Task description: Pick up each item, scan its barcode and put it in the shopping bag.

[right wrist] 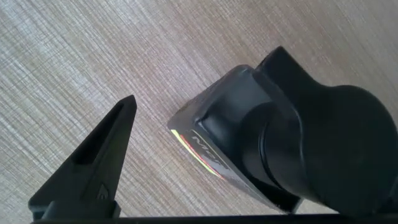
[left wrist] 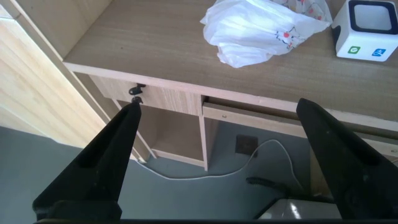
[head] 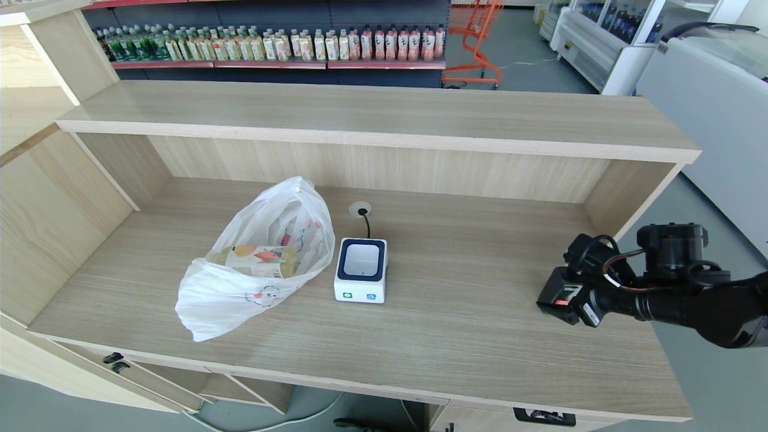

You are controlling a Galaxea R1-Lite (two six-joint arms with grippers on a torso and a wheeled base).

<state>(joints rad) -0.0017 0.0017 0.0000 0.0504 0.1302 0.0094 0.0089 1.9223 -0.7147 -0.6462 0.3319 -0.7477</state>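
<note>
Shopping bag point(head: 240, 294) slumped on the counter point(head: 480, 312), just beside the scanner point(head: 360, 269), w/ a bottle point(head: 255, 259) on its side inside. L gripper point(left wrist: 219, 104) hung low before the counter edge, jaws wide apart, holding nothing. R gripper point(head: 561, 298) sat over the counter's right end; jaws wide apart. Bag looked thin, soft, slippery: take it by the rim. Bottle prob. firm; grip mid-body.

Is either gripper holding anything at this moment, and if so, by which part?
Left gripper: jaws open, nothing held. Right gripper: jaws open, nothing held.
</note>
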